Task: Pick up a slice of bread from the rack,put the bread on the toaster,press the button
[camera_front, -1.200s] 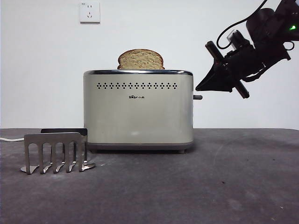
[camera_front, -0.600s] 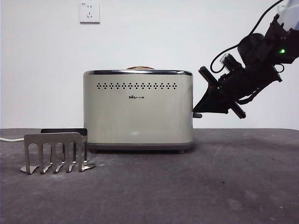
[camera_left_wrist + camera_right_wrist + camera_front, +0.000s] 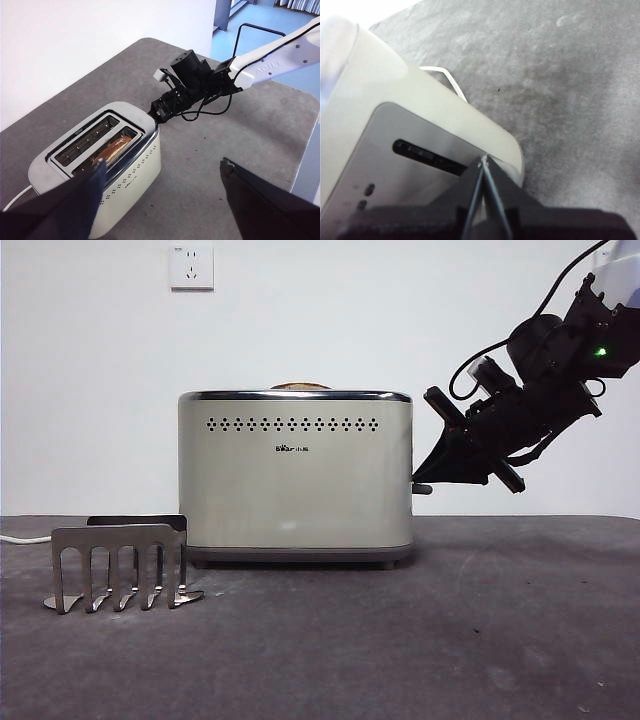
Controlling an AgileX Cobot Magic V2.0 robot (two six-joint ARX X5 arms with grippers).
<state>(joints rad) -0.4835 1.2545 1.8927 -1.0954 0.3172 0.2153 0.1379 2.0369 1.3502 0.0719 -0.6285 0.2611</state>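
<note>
With bread (image 3: 116, 148) sunk in toaster (image 3: 296, 475) slot and button (image 3: 422, 488) low at 3 o'clock, looks nearly done: right gripper (image 3: 432, 477) pressed together on button; left gripper (image 3: 162, 172) spread above; rack (image 3: 120, 566) at 8 o'clock

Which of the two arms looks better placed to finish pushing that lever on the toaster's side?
The right one. Its shut fingers sit on the lever at the toaster's narrow side, with the bread sunk in its slot. The left gripper hangs open above, away from the lever.
</note>
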